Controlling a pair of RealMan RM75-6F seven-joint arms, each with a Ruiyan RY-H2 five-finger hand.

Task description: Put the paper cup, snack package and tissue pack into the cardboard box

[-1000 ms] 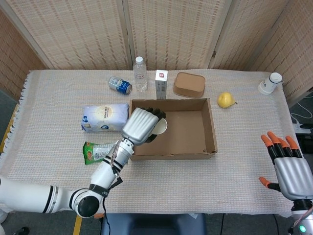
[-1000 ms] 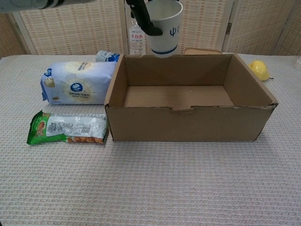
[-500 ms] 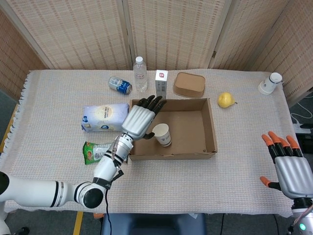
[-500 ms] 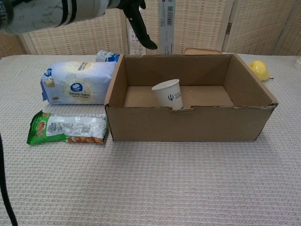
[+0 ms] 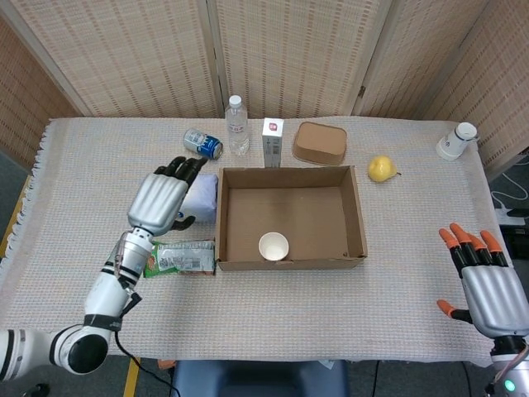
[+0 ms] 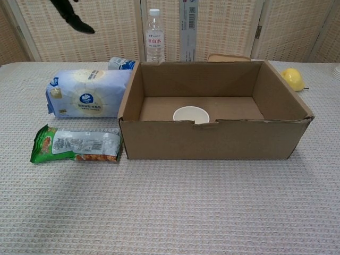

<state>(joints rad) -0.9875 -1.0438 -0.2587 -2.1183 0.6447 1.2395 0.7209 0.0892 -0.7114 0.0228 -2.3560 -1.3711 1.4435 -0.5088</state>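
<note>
You are looking down on a cloth-covered bench with an open cardboard box near its middle. One of three items is done: the paper cup stands upright, mouth up, inside the box against its near wall, a little left of the middle. Two items are left.

The tissue pack, a pale blue pillow-shaped pack, lies flat on the bench just beside the box's left wall, partly hidden in the head view. The snack package, green with a clear window, lies flat nearer the front edge, its right end just beside the box's near left corner.

Your left hand hovers above the tissue pack with fingers spread and holding nothing; only dark fingertips show at the top of the chest view. Your right hand hovers near the bench's front right corner, fingers apart and empty, well away from everything.

Judging from its position, the left hand looks best placed for the tissue pack next, then the snack package.
</note>
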